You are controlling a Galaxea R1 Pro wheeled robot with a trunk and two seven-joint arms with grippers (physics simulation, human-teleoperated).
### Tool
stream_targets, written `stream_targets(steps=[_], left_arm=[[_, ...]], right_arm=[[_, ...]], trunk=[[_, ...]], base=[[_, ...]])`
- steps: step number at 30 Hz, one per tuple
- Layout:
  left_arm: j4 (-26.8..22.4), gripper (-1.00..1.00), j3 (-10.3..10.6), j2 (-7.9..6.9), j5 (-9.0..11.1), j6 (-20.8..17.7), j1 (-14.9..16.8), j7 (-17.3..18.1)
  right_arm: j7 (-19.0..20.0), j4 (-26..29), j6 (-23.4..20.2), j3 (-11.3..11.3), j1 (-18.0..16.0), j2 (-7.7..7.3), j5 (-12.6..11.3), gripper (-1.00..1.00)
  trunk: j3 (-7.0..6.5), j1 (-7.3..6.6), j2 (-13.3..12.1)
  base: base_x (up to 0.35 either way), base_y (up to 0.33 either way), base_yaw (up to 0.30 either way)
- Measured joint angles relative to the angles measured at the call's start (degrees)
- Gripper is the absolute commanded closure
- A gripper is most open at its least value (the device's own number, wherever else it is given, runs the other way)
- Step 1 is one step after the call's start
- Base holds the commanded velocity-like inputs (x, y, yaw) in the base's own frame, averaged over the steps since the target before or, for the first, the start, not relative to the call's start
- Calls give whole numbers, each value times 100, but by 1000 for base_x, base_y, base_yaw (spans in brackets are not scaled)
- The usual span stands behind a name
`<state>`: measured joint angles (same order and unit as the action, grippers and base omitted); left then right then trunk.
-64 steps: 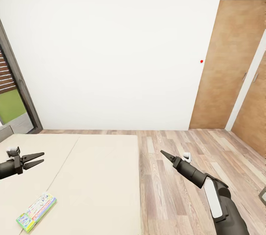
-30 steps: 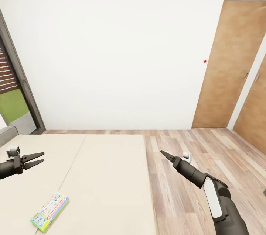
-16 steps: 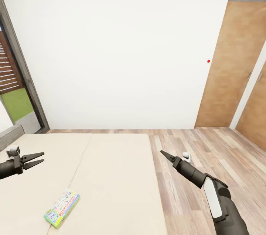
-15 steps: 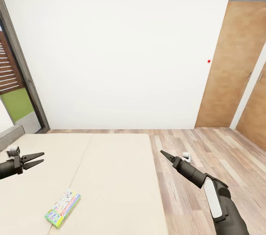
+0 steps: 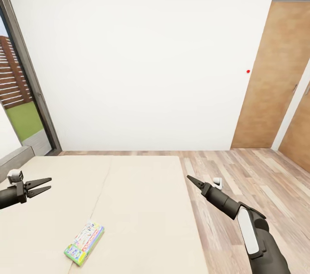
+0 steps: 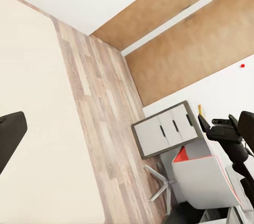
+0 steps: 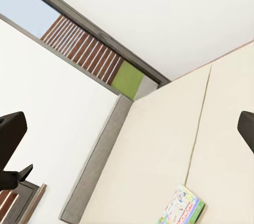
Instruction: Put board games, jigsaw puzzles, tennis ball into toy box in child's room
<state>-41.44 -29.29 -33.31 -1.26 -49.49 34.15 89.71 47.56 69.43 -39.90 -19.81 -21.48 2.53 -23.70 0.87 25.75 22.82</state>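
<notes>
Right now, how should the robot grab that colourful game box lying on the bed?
The board game lies flat on the bed, so probably from above, pinching its two long edges across the narrow width. The open left gripper seems the closer one. It is thin, so the fingers must reach almost down to the mattress.

Two dark grey arms — each end effector (image 5: 43, 185) has tapered black fingers. Right forearm (image 5: 252, 233) bears a white panel. Small white knobs near both wrists.

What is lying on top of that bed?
One board game lies flat on the bed, near its front, with bare beige mattress around it. The left claw is above the mattress, not touching.
</notes>
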Motion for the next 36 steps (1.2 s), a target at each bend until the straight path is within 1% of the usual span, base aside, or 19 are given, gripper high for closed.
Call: stream_targets(steps=[17, 36], left_arm=[[2, -100, -2, 0, -1, 0, 0, 0], [2, -100, 4, 0, -1, 0, 0, 0]], right_arm=[[0, 0, 0, 0, 0, 2, 0, -100], [3, 0, 0, 0, 0, 5, 1, -100]], trunk=[[0, 0, 0], [0, 0, 0]], base=[[28, 78, 0], [89, 56, 0]])
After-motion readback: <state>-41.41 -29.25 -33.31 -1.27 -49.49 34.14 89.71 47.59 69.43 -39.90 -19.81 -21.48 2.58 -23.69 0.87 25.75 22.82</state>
